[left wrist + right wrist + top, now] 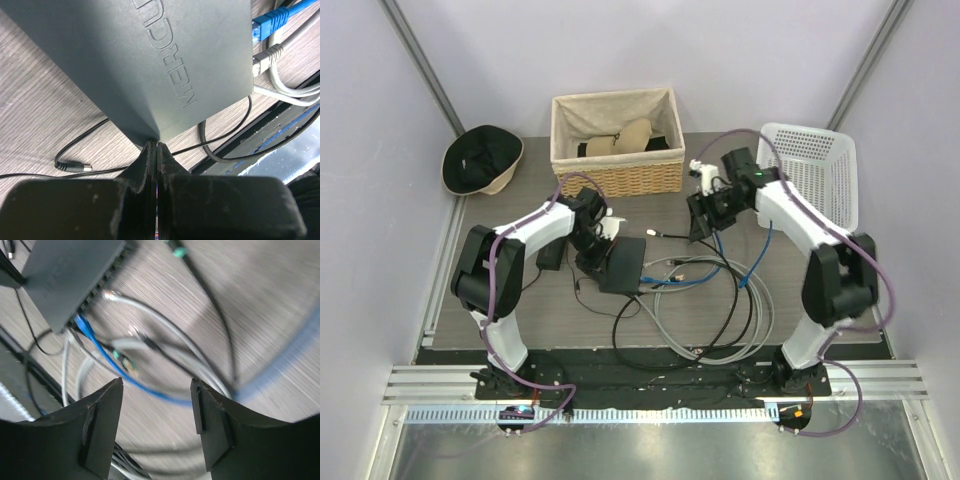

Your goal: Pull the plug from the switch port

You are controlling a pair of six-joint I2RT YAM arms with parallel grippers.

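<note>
The switch (pixel 624 265) is a flat black box on the table's middle; its lettered top fills the left wrist view (pixel 150 55). A blue plug (pixel 270 21) and a grey plug (pixel 264 54) sit in ports on its narrow edge. The right wrist view, blurred, shows the switch (pixel 65 275) at the upper left with the blue plug (pixel 81 326) at its ports. My left gripper (pixel 154 146) is shut and empty, tips at the switch's near corner; it also shows in the top view (pixel 592 258). My right gripper (pixel 156 390) is open and empty above the cables, right of the switch (pixel 698 228).
A small black power brick (pixel 552 255) lies left of the switch; its thin cord's loose barrel plug (pixel 75 166) lies on the table. Grey, black and blue cables coil (pixel 720 310) in front. A wicker basket (pixel 616 165), a white plastic basket (pixel 815 170) and a hat (pixel 480 160) stand behind.
</note>
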